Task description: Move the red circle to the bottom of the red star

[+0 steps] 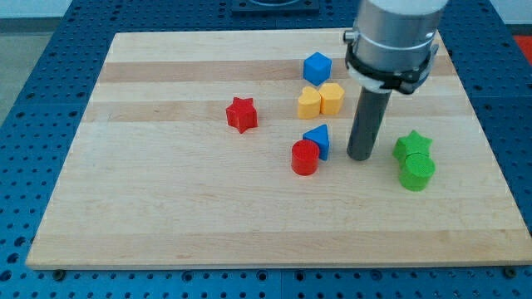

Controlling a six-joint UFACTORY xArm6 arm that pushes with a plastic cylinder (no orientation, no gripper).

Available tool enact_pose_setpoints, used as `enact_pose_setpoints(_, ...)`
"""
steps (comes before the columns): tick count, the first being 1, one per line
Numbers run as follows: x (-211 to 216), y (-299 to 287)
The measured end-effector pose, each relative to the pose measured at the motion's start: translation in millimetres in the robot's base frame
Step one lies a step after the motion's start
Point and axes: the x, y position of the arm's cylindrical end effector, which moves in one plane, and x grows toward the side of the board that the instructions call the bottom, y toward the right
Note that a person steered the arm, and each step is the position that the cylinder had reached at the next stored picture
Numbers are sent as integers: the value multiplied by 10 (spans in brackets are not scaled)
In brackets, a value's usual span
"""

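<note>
Red circle (305, 157) on the worktop (166, 216), touching the blue triangle (317, 139), at about four o'clock from the red star (241, 114). My tip (361, 156), no pincer fitted, stands at the circle's three o'clock, apparently clear; best push runs toward nine o'clock, stopping below the star

Light falls bright and even on the board (166, 208), seemingly from above; the wood shows no harsh glare. Shadows are short and soft: a faint one hugs my tip (361, 157), small ones sit under the red star (241, 114) and red circle (305, 157). Everything on the board looks sharp. My arm's grey housing (395, 33), above the board, carries a pale sheen.
</note>
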Motion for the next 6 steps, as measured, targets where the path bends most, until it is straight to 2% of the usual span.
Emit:
enact_pose_setpoints(4,202,-1183)
enact_pose_setpoints(6,14,-1452)
